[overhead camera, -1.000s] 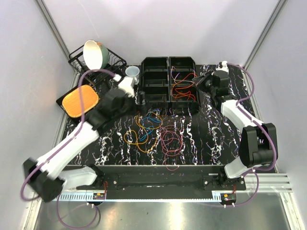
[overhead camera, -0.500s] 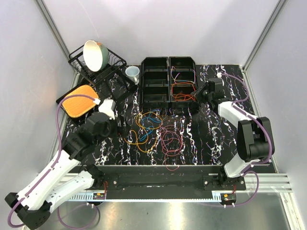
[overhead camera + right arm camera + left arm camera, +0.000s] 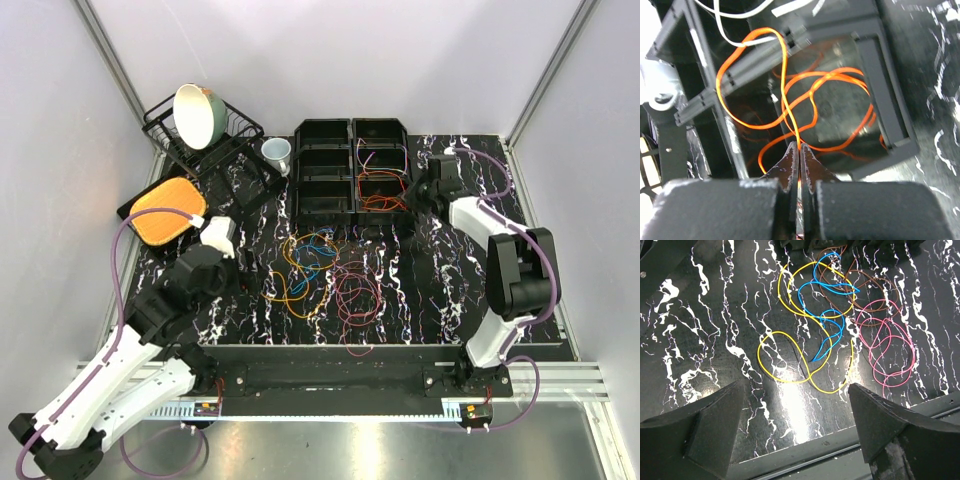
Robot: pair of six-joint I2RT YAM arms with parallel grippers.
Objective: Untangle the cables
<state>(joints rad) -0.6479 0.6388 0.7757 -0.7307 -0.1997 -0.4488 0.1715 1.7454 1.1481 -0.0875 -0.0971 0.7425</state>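
no writing, label, brand, number or sign can be read in any of the views.
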